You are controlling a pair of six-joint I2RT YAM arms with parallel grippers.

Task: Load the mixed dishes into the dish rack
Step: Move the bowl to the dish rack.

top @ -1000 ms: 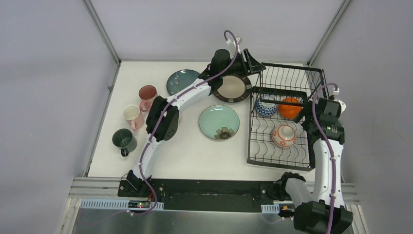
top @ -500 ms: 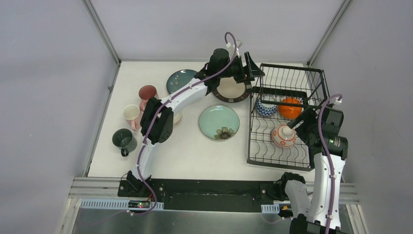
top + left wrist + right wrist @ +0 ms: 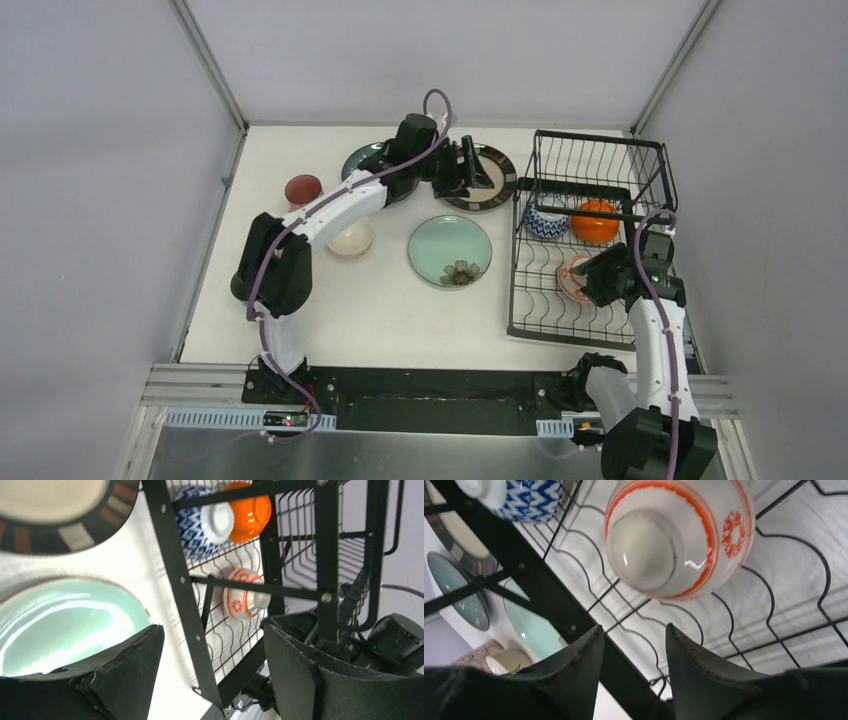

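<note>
The dark-rimmed beige plate (image 3: 497, 178) lies on the table by the black wire dish rack (image 3: 590, 140). My left gripper (image 3: 474, 171) hangs over it, open and empty; its wrist view (image 3: 212, 647) shows the plate (image 3: 50, 510) and the rack frame (image 3: 175, 580). The mint green flower plate (image 3: 450, 250) lies in front. The dark teal plate (image 3: 358, 160) is partly hidden by my arm. A blue bowl (image 3: 545, 221) and an orange bowl (image 3: 596, 221) sit in the rack. My right gripper (image 3: 592, 279) is open just beside the red-patterned bowl (image 3: 679, 540), which lies upside down on the lower tray.
A white bowl (image 3: 350, 238) and a pink cup (image 3: 302, 190) stand left of the plates. My left arm's elbow (image 3: 270, 265) covers the table's left side. The rack's wire walls stand close around my right gripper (image 3: 634, 635).
My left arm has swung left and its gripper has drawn back from the rack's corner to over the beige plate. My right gripper has come down to the red-patterned bowl.
</note>
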